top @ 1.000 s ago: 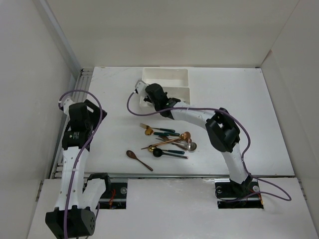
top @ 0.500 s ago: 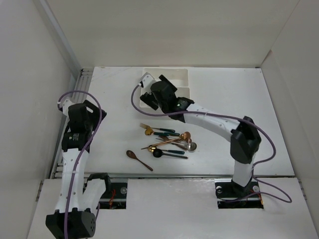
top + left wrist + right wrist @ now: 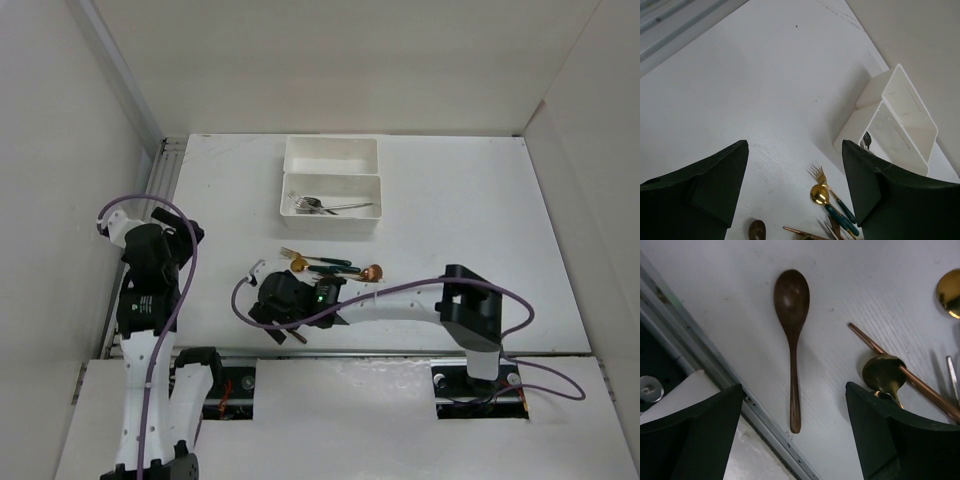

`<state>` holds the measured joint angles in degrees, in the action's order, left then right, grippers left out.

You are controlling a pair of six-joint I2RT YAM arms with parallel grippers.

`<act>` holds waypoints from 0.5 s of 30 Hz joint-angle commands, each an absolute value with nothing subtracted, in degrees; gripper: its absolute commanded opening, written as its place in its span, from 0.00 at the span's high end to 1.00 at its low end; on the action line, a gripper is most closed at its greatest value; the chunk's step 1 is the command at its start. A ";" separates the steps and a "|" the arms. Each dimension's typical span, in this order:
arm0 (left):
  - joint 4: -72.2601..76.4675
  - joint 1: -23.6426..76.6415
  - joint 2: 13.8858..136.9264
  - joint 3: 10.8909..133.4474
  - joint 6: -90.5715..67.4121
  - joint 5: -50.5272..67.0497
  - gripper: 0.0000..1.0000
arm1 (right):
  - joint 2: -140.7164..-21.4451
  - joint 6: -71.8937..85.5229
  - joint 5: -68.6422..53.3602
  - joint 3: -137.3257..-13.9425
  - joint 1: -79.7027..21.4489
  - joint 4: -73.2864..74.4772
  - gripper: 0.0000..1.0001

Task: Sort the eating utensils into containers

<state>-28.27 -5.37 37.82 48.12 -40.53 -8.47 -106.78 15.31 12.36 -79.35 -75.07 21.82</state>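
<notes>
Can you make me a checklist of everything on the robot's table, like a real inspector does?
Surface: white table, no spills seen.
Job's things: far tray looks empty; near tray holds silver utensils; loose utensils lie bunched mid-table; brown spoon lies apart by the front edge.
Clutter: nothing seen.
Grippers: left gripper open, holding nothing; right gripper open, above the brown spoon's handle.
Cables: purple cables loop off both arms.
Surroundings: white walls on three sides.
</notes>
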 commanded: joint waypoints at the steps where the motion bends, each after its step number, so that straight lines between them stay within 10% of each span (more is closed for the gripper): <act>1: -29.09 -5.63 35.25 49.66 -38.94 -9.76 0.28 | -109.14 23.46 13.17 -79.63 -74.35 21.80 0.12; 12: -30.76 -0.26 32.08 53.17 -35.78 -12.48 0.27 | -118.64 27.59 17.93 -79.28 -77.78 24.79 0.37; 15: -30.23 1.66 32.08 53.70 -35.25 -11.95 0.26 | -120.31 28.12 18.63 -79.28 -78.31 24.26 0.59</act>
